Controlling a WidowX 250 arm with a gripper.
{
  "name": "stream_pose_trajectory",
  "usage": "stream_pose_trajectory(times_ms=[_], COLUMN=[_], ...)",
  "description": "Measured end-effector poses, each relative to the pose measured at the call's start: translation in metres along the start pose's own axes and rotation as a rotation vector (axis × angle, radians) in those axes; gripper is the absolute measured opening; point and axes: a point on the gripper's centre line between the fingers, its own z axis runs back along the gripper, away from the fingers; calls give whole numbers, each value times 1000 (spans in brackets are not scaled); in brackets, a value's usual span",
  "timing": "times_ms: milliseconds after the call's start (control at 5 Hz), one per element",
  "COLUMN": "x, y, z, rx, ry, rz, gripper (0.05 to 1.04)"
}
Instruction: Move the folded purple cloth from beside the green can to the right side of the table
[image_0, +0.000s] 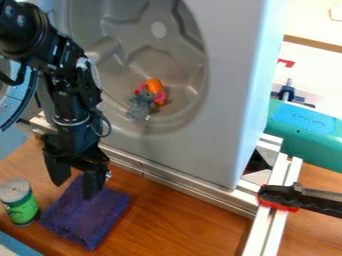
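A grey panel with a round hollow (227, 55) is set at the far side of the wooden table (194, 225). At near left, the black gripper (75, 190) is held wide over the purple cloth (87, 212), apparently empty; whether the cloth is touched cannot be told. By the cloth's left edge, a green-labelled can (20, 202) is stood upright. Within the hollow, a grey plush toy (140, 106) is seen beside an orange piece (154, 86). No grasp appears to have been made, and the cloth is judged unlifted.
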Motion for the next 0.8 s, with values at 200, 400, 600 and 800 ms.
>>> stream_pose_trajectory(times_ms=[200, 400, 600, 800], x=[-2, 7, 14, 21], y=[-1, 13, 23, 16], z=[-7, -9, -27, -39], rx=[-2, 90, 153, 190], ry=[20, -42, -21, 16], rz=[-2, 18, 82, 78], gripper=[1001, 1001, 1001, 1001])
